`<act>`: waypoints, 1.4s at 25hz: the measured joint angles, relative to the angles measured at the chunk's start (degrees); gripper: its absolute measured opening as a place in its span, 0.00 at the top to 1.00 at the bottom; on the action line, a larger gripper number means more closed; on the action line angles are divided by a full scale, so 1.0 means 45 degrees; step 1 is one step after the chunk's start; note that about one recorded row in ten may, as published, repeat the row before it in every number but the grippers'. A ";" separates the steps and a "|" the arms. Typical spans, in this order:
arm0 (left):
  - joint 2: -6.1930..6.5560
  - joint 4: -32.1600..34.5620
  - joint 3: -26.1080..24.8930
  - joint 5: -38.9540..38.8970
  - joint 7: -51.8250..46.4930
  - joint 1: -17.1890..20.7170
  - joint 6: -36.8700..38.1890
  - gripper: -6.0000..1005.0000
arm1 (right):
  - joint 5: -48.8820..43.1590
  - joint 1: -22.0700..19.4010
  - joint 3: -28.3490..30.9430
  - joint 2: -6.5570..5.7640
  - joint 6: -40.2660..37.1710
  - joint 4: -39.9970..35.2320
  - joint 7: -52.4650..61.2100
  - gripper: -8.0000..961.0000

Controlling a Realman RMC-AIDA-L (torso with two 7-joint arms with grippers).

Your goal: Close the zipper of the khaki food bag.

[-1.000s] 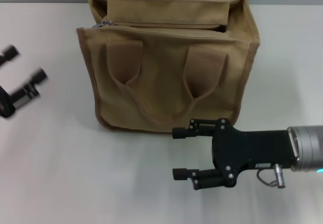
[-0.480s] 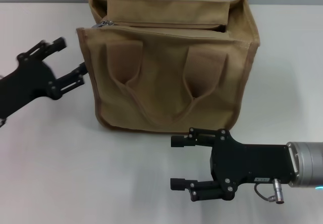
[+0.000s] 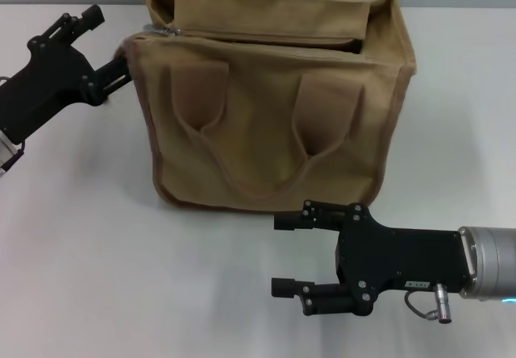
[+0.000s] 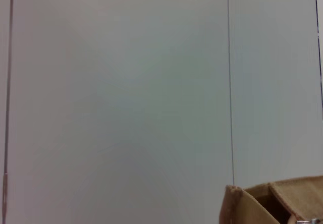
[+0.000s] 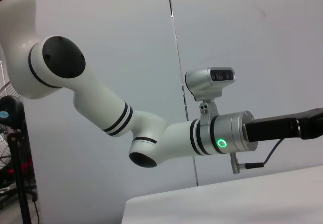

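The khaki food bag [image 3: 266, 124] stands on the white table, handles hanging down its front. The zipper [image 3: 266, 37] runs along its top, with the silver pull tab [image 3: 165, 30] at the bag's left end and a dark gap showing near the right end. My left gripper [image 3: 109, 42] is open, right beside the bag's upper left corner and just left of the pull tab. My right gripper [image 3: 276, 253] is open and empty, in front of the bag, pointing left. A corner of the bag [image 4: 262, 204] shows in the left wrist view.
The white table [image 3: 89, 245] stretches around the bag on all sides. The right wrist view shows my left arm [image 5: 151, 133] with a green light ring, against a grey wall [image 5: 252, 32].
My left gripper has swung in from the far left, up and toward the bag's upper left corner. My right gripper has shifted slightly toward the table's front. The bag has not moved.
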 joint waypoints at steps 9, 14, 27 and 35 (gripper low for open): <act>0.0015 -0.0394 0.0025 -0.0076 0.0098 -0.0030 -0.0011 0.21 | 0.0330 0.0000 -0.0001 0.0000 0.0102 0.0072 -0.0012 0.21; 0.0023 -0.0662 0.0048 -0.0079 0.0344 0.0067 0.0638 0.21 | 0.0330 0.0000 0.0010 0.0000 0.0103 0.0114 -0.0014 0.21; -0.0008 -0.1031 0.0149 -0.0137 0.0374 -0.0102 0.0992 0.73 | 0.0364 -0.0120 0.0019 0.0000 0.0040 0.0145 -0.0013 0.21; -0.0012 -0.1189 0.0078 -0.0538 0.0304 -0.0261 0.1070 0.91 | 0.1260 -0.0376 0.0018 0.0000 -0.0519 0.0552 -0.0949 0.21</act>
